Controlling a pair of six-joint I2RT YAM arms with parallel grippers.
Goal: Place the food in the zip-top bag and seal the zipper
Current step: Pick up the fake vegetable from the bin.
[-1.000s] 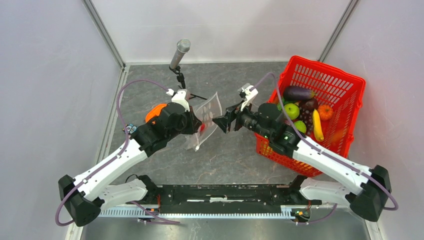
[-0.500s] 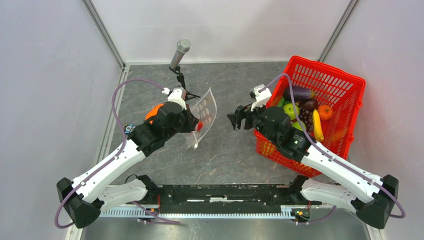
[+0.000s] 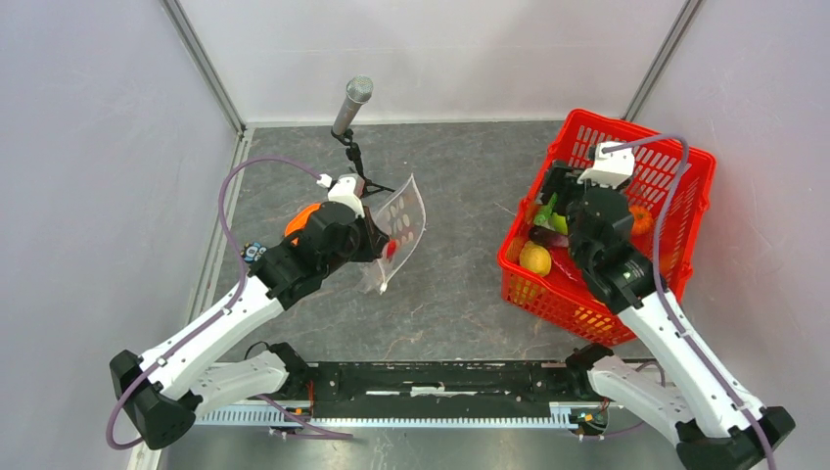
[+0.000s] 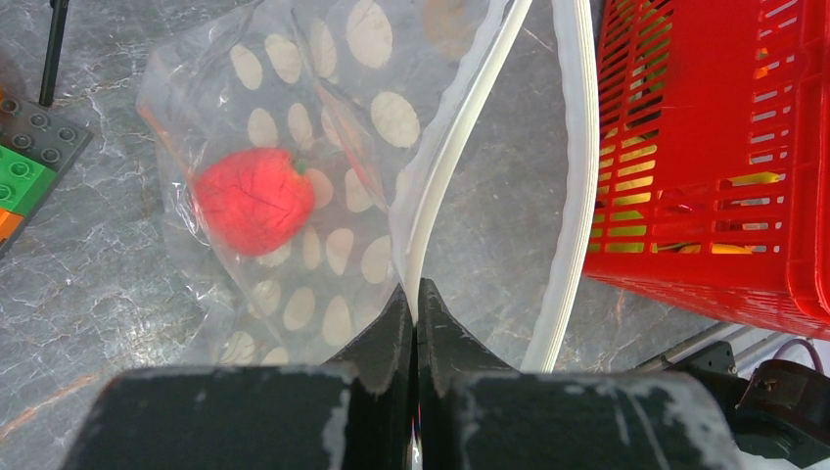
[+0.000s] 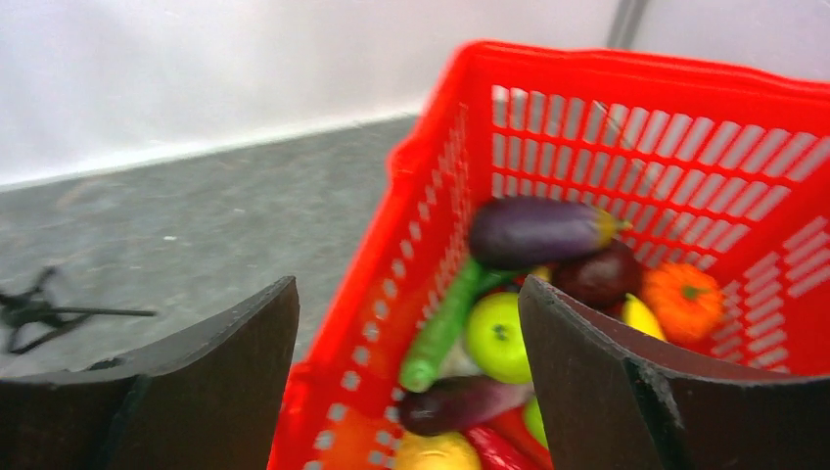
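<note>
My left gripper [image 4: 413,294] is shut on one white zipper [image 4: 445,166] strip of the zip-top bag [image 4: 323,147]. It holds the clear dotted bag [image 3: 403,217] up above the table, left of centre. The bag's mouth gapes, with the other strip [image 4: 577,147] bowed away. One red food piece [image 4: 253,201] lies inside. My right gripper [image 5: 409,294] is open and empty over the far-left part of the red basket [image 3: 685,157]. Below it lie a long green vegetable [image 5: 442,328], a green apple [image 5: 497,336], a purple eggplant [image 5: 538,230], an orange pumpkin [image 5: 685,299] and a yellow lemon [image 3: 534,258].
A microphone [image 3: 353,98] on a small black stand is at the back, behind the bag. An orange tape holder [image 3: 301,217] sits under the left arm, with toy bricks [image 4: 24,166] beside it. The red basket [image 5: 626,73] fills the right side.
My right gripper has swung right, away from the bag's mouth, to above the basket, still open. The left gripper keeps its hold, and the bag has tipped slightly more upright.
</note>
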